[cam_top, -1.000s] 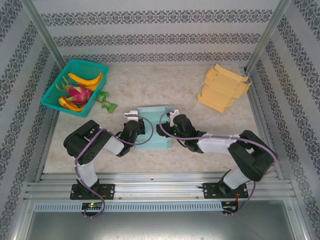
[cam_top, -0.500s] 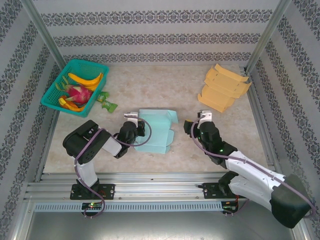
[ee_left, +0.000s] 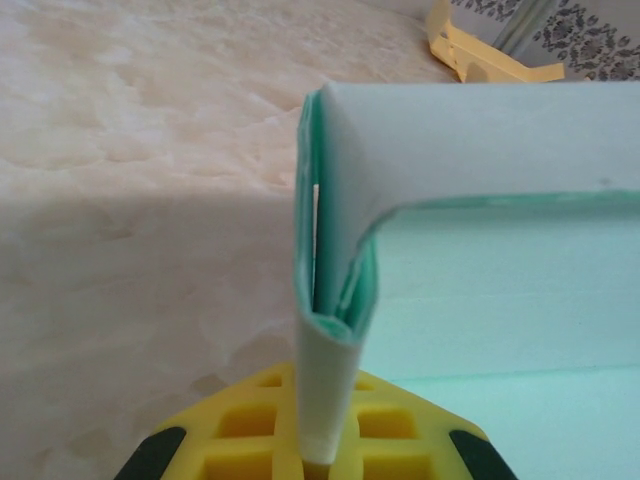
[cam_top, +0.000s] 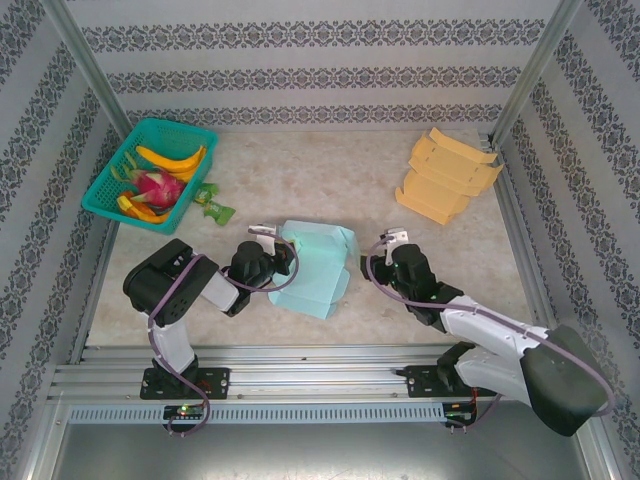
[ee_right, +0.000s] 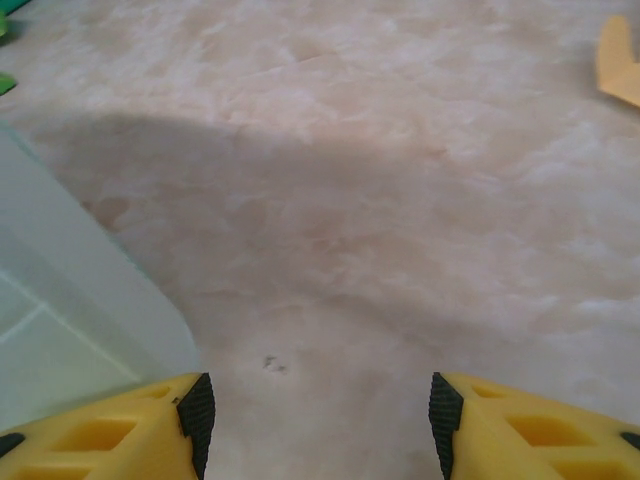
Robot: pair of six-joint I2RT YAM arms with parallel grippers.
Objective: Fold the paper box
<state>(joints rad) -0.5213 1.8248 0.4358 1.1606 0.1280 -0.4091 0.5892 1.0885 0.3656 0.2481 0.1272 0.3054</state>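
Note:
The mint-green paper box (cam_top: 315,268) lies partly folded in the middle of the table, turned a little askew. My left gripper (cam_top: 272,262) is shut on the box's left wall; in the left wrist view that folded wall (ee_left: 335,300) stands upright, pinched between the yellow jaws. My right gripper (cam_top: 390,250) stands open just right of the box, apart from it, with bare table between its fingertips (ee_right: 196,410). A corner of the box (ee_right: 70,300) shows at the left of the right wrist view.
A teal basket (cam_top: 150,172) with bananas and a dragon fruit stands at the back left, a green packet (cam_top: 212,205) beside it. A stack of flat orange box blanks (cam_top: 445,175) lies at the back right. Metal rails run along the near edge.
My right gripper, already open, moved off the box's right side, swung away to the right, then came back a little toward it. The box has turned slightly in the left gripper's hold.

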